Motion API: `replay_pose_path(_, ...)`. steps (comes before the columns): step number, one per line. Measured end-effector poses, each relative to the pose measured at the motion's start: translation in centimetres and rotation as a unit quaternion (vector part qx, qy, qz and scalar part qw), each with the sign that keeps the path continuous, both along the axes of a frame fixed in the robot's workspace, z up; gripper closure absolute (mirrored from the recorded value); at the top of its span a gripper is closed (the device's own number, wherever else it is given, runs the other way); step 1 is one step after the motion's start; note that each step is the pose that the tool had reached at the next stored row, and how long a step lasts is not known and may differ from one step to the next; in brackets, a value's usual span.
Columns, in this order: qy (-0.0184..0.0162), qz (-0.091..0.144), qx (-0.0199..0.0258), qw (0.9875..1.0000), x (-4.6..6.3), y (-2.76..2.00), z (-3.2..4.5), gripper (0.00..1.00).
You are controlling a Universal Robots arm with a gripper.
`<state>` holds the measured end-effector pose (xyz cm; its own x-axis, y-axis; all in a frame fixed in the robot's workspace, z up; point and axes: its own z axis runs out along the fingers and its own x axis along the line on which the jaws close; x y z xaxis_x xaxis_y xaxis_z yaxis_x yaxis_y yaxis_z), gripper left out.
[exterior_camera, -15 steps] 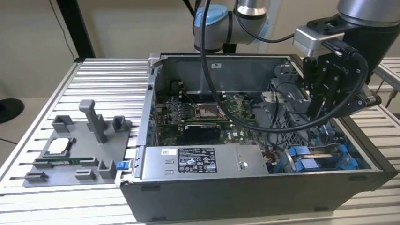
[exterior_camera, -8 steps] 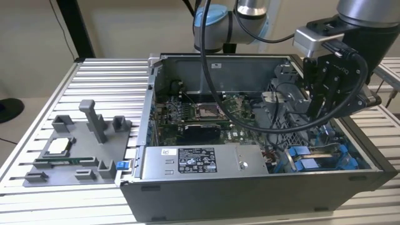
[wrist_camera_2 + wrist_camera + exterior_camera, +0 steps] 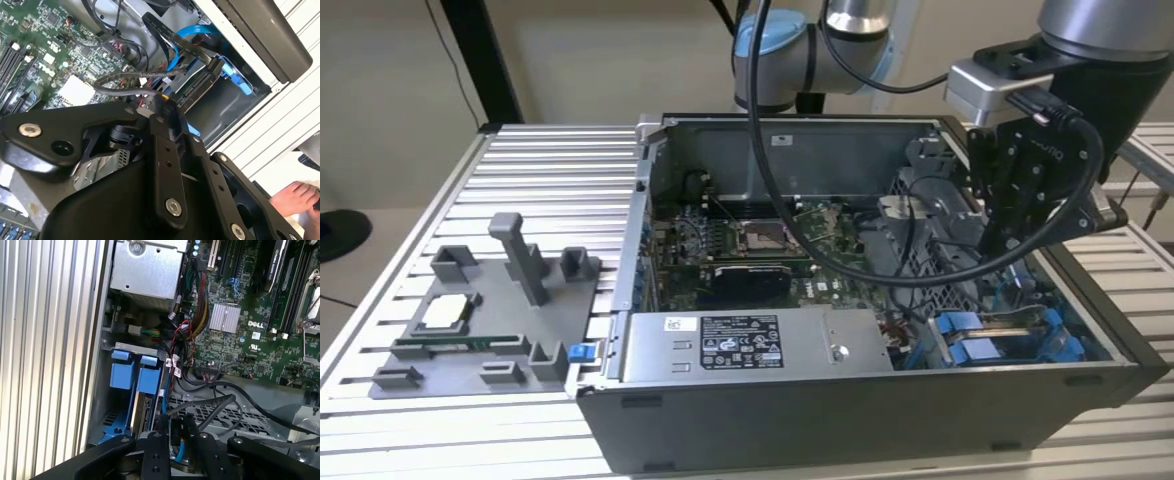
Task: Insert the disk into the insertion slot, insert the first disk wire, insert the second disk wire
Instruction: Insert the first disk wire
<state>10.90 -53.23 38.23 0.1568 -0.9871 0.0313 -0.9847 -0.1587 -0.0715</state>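
Observation:
The disk [image 3: 143,410] stands on edge in the insertion slot [image 3: 122,376], between its bright blue tabs. In the exterior view the insertion slot [image 3: 987,345] is at the case's front corner on the exterior view's right. My gripper [image 3: 1014,240] hangs over that side of the case. In the first wrist view my gripper [image 3: 176,432] is shut on the end of a thin black disk wire [image 3: 220,402], just above the disk's edge. In the second wrist view another black flat wire with a connector [image 3: 212,64] reaches the disk beside a blue cable [image 3: 200,29].
The open computer case [image 3: 854,410] sits on a ribbed aluminium table [image 3: 534,170]. A silver power-supply box [image 3: 747,345] and the green motherboard [image 3: 761,235] lie inside. A grey fixture [image 3: 480,320] stands at the exterior view's left. A person's hand [image 3: 295,196] rests beyond the case.

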Motion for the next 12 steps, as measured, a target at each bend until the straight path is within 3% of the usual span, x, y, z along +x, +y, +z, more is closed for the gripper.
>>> replay_pose_path(12,-0.0001,0.0,0.0,1.0,0.0,0.0,-0.08,1.0)
